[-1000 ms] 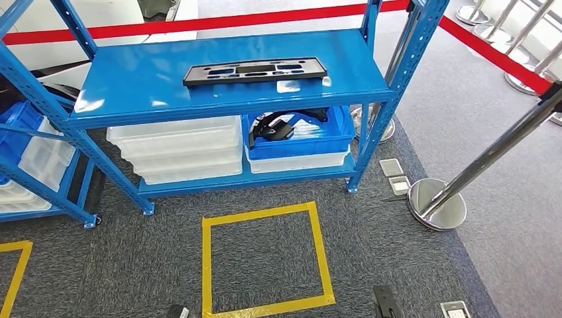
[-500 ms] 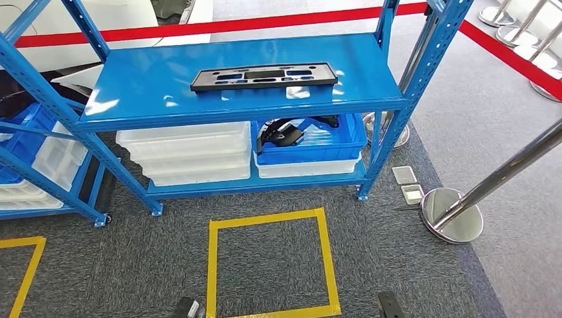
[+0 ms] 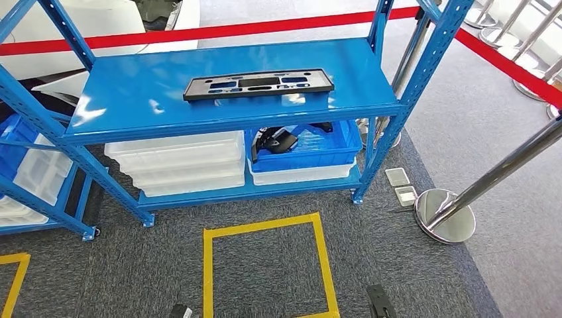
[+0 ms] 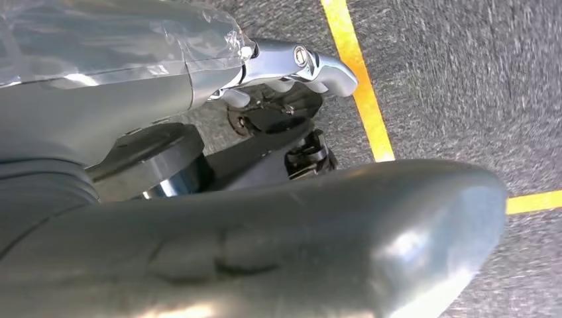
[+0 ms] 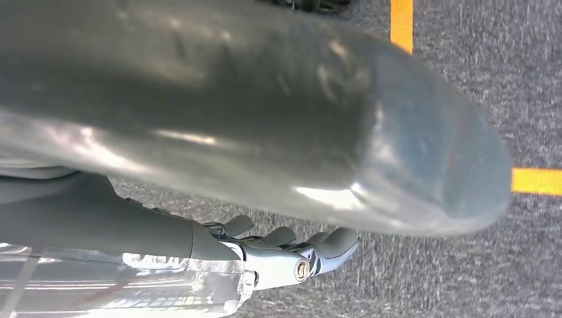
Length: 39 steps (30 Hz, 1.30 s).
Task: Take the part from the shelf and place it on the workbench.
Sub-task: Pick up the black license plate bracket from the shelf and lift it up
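- Flat black plastic part [image 3: 258, 84], a long rectangular panel with cut-out slots, is lying on the top board of the blue steel shelf [image 3: 132, 99], near its front edge and right of the middle; nothing is touching it.
- Judging from this, the approach step is in hand: the robot is standing behind the yellow taped square [image 3: 265, 265] on the grey carpet, and the part is not yet taken.
- Left hand [image 4: 291, 63] is hanging beside the body over the carpet, grasping nothing; its fingers are open.
- Right hand [image 5: 298, 255] is likewise hanging low, holding nothing, with its fingers open.
- Next move is probably calling for stepping closer, lifting an arm to the top board and closing a hand over the thin panel, perhaps at a long edge.
- Blue plastic crate [image 3: 311, 147] on the lower board is holding dark black parts [image 3: 278, 140], and it is sitting on a clear bin [image 3: 298, 174].
- Stack of translucent white bins [image 3: 179, 162] is sitting just beside it; their contents are too hidden to tell.
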Motion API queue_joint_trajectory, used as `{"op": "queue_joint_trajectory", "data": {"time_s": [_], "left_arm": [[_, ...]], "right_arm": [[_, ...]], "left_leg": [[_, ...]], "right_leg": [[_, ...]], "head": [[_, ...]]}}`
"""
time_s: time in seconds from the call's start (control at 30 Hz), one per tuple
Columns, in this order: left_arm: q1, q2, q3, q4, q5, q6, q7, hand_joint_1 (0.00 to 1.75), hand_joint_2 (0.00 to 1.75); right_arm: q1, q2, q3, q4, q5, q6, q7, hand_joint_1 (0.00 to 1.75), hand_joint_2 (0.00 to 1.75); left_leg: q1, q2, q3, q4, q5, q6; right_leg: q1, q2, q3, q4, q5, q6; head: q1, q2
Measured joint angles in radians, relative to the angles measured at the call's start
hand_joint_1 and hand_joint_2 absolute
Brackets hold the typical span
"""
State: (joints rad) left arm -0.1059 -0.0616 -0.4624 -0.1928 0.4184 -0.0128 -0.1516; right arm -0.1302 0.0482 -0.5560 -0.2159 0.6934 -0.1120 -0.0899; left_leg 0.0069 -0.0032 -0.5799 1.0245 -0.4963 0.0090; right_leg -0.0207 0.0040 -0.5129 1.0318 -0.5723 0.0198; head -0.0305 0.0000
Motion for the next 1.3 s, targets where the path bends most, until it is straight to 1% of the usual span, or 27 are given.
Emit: {"op": "queue_joint_trajectory", "data": {"time_s": [0.07, 0.13, 0.17, 0.2, 0.23, 0.27, 0.3, 0.33, 0.37, 0.47, 0.53, 0.57, 0.63, 0.67, 0.7, 0.73, 0.8, 0.83, 0.87, 0.93, 1.0, 1.03, 1.1, 1.17, 1.2, 1.23, 1.3], "left_arm": [[-0.001, -0.002, 0.000, 0.000, 0.000, 0.000, 0.000, 0.00, 0.00], [-0.002, -0.004, 0.000, 0.000, 0.000, 0.000, 0.000, 0.00, 0.00], [-0.002, -0.005, 0.000, 0.000, 0.000, 0.000, 0.000, 0.00, 0.00], [-0.001, -0.005, 0.000, 0.000, 0.000, 0.000, 0.000, 0.00, 0.00], [0.000, -0.005, 0.000, 0.000, 0.000, 0.000, 0.000, 0.00, 0.00], [0.000, -0.006, 0.000, 0.000, 0.000, 0.000, 0.000, 0.00, 0.00], [0.000, -0.006, 0.000, 0.000, 0.000, 0.000, 0.000, 0.00, 0.00], [-0.001, -0.007, 0.000, 0.000, 0.000, 0.000, 0.000, 0.00, 0.00], [-0.002, -0.007, 0.000, 0.000, 0.000, 0.000, 0.000, 0.00, 0.00], [-0.004, -0.008, 0.000, 0.000, 0.000, 0.000, 0.000, 0.00, 0.00], [-0.006, -0.008, 0.000, 0.000, 0.000, 0.000, 0.000, 0.00, 0.00], [-0.006, -0.008, 0.000, 0.000, 0.000, 0.000, 0.000, 0.00, 0.00], [-0.004, -0.008, 0.000, 0.000, 0.000, 0.000, 0.000, 0.00, 0.00], [-0.003, -0.008, 0.000, 0.000, 0.000, 0.000, 0.000, 0.00, 0.00], [-0.001, -0.008, 0.000, 0.000, -0.001, 0.000, 0.000, 0.00, 0.00], [0.000, -0.008, -0.001, 0.000, -0.001, 0.000, 0.000, 0.00, 0.00], [0.001, -0.008, -0.001, 0.000, -0.002, -0.001, 0.000, 0.00, 0.00], [0.001, -0.008, -0.001, 0.001, -0.005, -0.005, 0.000, 0.00, 0.00], [0.000, -0.008, -0.001, 0.001, -0.008, -0.011, 0.000, 0.00, 0.00], [-0.001, -0.007, -0.003, 0.001, -0.016, -0.025, -0.001, 0.00, 0.00], [-0.001, -0.006, -0.006, 0.001, -0.022, -0.037, -0.001, 0.00, 0.00], [-0.003, -0.006, -0.007, 0.001, -0.024, -0.040, -0.001, 0.00, 0.00], [-0.007, -0.006, -0.008, 0.001, -0.027, -0.045, -0.001, 0.00, 0.00], [-0.009, -0.006, -0.008, 0.001, -0.029, -0.047, -0.001, 0.00, 0.00], [-0.009, -0.006, -0.008, 0.001, -0.029, -0.047, 0.000, 0.00, 0.00], [-0.008, -0.006, -0.009, 0.001, -0.029, -0.048, 0.000, 0.00, 0.00], [-0.008, -0.006, -0.009, 0.001, -0.030, -0.048, 0.000, 0.00, 0.00]], "right_arm": [[-0.002, 0.001, 0.000, 0.000, 0.002, 0.002, 0.001, 0.00, 0.00], [-0.001, 0.001, 0.001, 0.000, 0.002, 0.002, 0.002, 0.00, 0.00], [0.000, 0.001, 0.001, 0.000, 0.002, 0.002, 0.004, 0.00, 0.00], [0.002, 0.001, 0.001, 0.000, 0.002, 0.002, 0.005, 0.00, 0.00], [0.002, 0.001, 0.001, 0.000, 0.002, 0.002, 0.005, 0.00, 0.00], [0.002, 0.001, 0.001, 0.000, 0.003, 0.002, 0.006, 0.00, 0.00], [0.002, 0.001, 0.001, 0.001, 0.003, 0.002, 0.006, 0.00, 0.00], [0.001, 0.001, 0.001, 0.001, 0.004, 0.002, 0.006, 0.00, 0.00], [0.001, 0.001, 0.001, 0.001, 0.004, 0.002, 0.006, 0.00, 0.00], [0.003, 0.001, 0.001, 0.002, 0.003, 0.003, 0.007, 0.00, 0.00], [0.002, 0.001, 0.001, 0.002, 0.003, 0.003, 0.007, 0.00, 0.00], [0.001, 0.001, 0.001, 0.002, 0.003, 0.003, 0.006, 0.00, 0.00], [0.000, 0.001, 0.001, 0.002, 0.003, 0.003, 0.007, 0.00, 0.00], [0.000, 0.001, 0.001, 0.002, 0.004, 0.003, 0.007, 0.00, 0.00], [0.001, 0.001, 0.001, 0.002, 0.004, 0.004, 0.007, 0.00, 0.00], [0.001, 0.001, 0.001, 0.002, 0.005, 0.004, 0.007, 0.00, 0.00], [0.002, 0.001, 0.001, 0.002, 0.006, 0.005, 0.008, 0.00, 0.00], [0.001, 0.001, 0.001, 0.002, 0.007, 0.005, 0.008, 0.00, 0.00], [0.000, 0.002, 0.001, 0.003, 0.007, 0.005, 0.008, 0.00, 0.00], [-0.002, 0.004, 0.001, 0.003, 0.007, 0.004, 0.009, 0.00, 0.00], [-0.003, 0.006, 0.001, 0.003, 0.006, 0.003, 0.009, 0.00, 0.00], [-0.004, 0.007, 0.001, 0.003, 0.005, 0.003, 0.009, 0.00, 0.00], [-0.004, 0.008, 0.002, 0.003, 0.002, 0.003, 0.009, 0.00, 0.00], [0.001, 0.007, 0.002, 0.003, 0.000, 0.002, 0.009, 0.00, 0.00], [0.003, 0.007, 0.002, 0.003, 0.000, 0.002, 0.009, 0.00, 0.00], [0.005, 0.007, 0.002, 0.003, 0.000, 0.002, 0.009, 0.00, 0.00], [0.006, 0.007, 0.002, 0.003, -0.001, 0.002, 0.009, 0.00, 0.00]], "left_leg": [[0.003, 0.002, 0.013, -0.011, -0.002, 0.013], [0.001, 0.003, 0.022, -0.012, -0.010, 0.021], [0.001, 0.002, 0.027, -0.012, -0.014, 0.022], [0.000, 0.001, 0.034, -0.012, -0.020, 0.022], [0.000, 0.000, 0.043, -0.012, -0.027, 0.021], [0.000, 0.000, 0.054, -0.012, -0.035, 0.017], [-0.001, 0.000, 0.062, -0.012, -0.043, 0.013], [-0.002, -0.001, 0.068, -0.010, -0.050, 0.007], [-0.004, -0.001, 0.071, -0.010, -0.055, 0.001], [-0.003, -0.002, 0.076, -0.013, -0.064, -0.015], [-0.001, -0.001, 0.066, 0.023, -0.086, -0.027], [0.000, 0.000, 0.044, 0.071, -0.107, -0.032], [0.003, 0.000, -0.030, 0.199, -0.146, -0.038], [0.004, 0.000, -0.062, 0.243, -0.149, -0.039], [0.005, 0.000, -0.082, 0.258, -0.134, -0.039], [0.005, 0.000, -0.084, 0.237, -0.101, -0.037], [0.003, 0.000, -0.053, 0.130, -0.017, -0.028], [-0.001, 0.000, -0.037, 0.082, 0.009, -0.022], [-0.004, 0.000, -0.024, 0.048, 0.017, -0.015], [-0.011, -0.001, -0.015, 0.024, 0.003, -0.004], [-0.006, -0.002, -0.001, 0.002, -0.003, 0.003], [-0.002, -0.001, 0.009, -0.009, -0.004, 0.007], [0.001, 0.000, 0.026, -0.020, -0.007, 0.016], [0.001, 0.001, 0.038, -0.021, -0.017, 0.021], [0.001, 0.000, 0.046, -0.021, -0.023, 0.021], [0.002, 0.000, 0.056, -0.021, -0.031, 0.020], [0.004, -0.001, 0.078, -0.019, -0.049, 0.013]], "right_leg": [[-0.002, 0.000, -0.040, 0.085, -0.040, 0.005], [-0.002, 0.000, -0.117, 0.213, -0.079, 0.008], [-0.002, 0.000, -0.147, 0.251, -0.078, 0.009], [-0.002, 0.000, -0.162, 0.256, -0.059, 0.009], [-0.002, 0.000, -0.159, 0.224, -0.021, 0.008], [-0.002, 0.000, -0.142, 0.165, 0.025, 0.006], [0.000, 0.000, -0.122, 0.107, 0.059, 0.004], [0.001, 0.000, -0.103, 0.057, 0.078, 0.001], [0.004, 0.000, -0.091, 0.029, 0.082, -0.003], [0.006, 0.001, -0.082, 0.013, 0.069, -0.019], [0.003, 0.000, -0.071, 0.005, 0.066, -0.031], [0.001, -0.001, -0.065, 0.002, 0.063, -0.036], [0.002, -0.003, -0.054, 0.000, 0.054, -0.042], [0.002, -0.003, -0.048, 0.001, 0.049, -0.043], [0.003, -0.002, -0.041, 0.001, 0.044, -0.044], [0.003, 0.000, -0.032, 0.001, 0.037, -0.043], [0.003, 0.002, -0.011, -0.001, 0.022, -0.039], [0.003, 0.003, -0.003, -0.001, 0.015, -0.035], [0.003, 0.004, 0.001, -0.001, 0.010, -0.031], [0.004, 0.003, 0.001, -0.005, 0.006, -0.020], [0.004, 0.001, 0.005, -0.006, -0.001, -0.010], [0.004, 0.000, 0.000, 0.011, -0.011, -0.005], [0.003, 0.000, -0.049, 0.107, -0.050, 0.002], [0.003, 0.000, -0.129, 0.232, -0.080, 0.007], [0.002, 0.000, -0.156, 0.259, -0.070, 0.008], [0.001, 0.000, -0.167, 0.250, -0.041, 0.009], [-0.001, -0.001, -0.140, 0.145, 0.048, 0.009]], "head": [[0.011, 0.000], [0.024, 0.000], [0.030, 0.000], [0.035, 0.000], [0.039, 0.000], [0.044, 0.000], [0.047, 0.000], [0.050, 0.000], [0.051, 0.000], [0.045, 0.000], [0.038, 0.000], [0.032, 0.000], [0.019, 0.000], [0.016, 0.000], [0.012, 0.000], [0.008, 0.000], [-0.002, 0.000], [-0.005, 0.000], [-0.007, 0.000], [-0.008, 0.000], [-0.005, 0.000], [0.000, 0.000], [0.011, 0.000], [0.023, 0.000], [0.029, 0.000], [0.034, 0.000], [0.043, 0.000]]}}
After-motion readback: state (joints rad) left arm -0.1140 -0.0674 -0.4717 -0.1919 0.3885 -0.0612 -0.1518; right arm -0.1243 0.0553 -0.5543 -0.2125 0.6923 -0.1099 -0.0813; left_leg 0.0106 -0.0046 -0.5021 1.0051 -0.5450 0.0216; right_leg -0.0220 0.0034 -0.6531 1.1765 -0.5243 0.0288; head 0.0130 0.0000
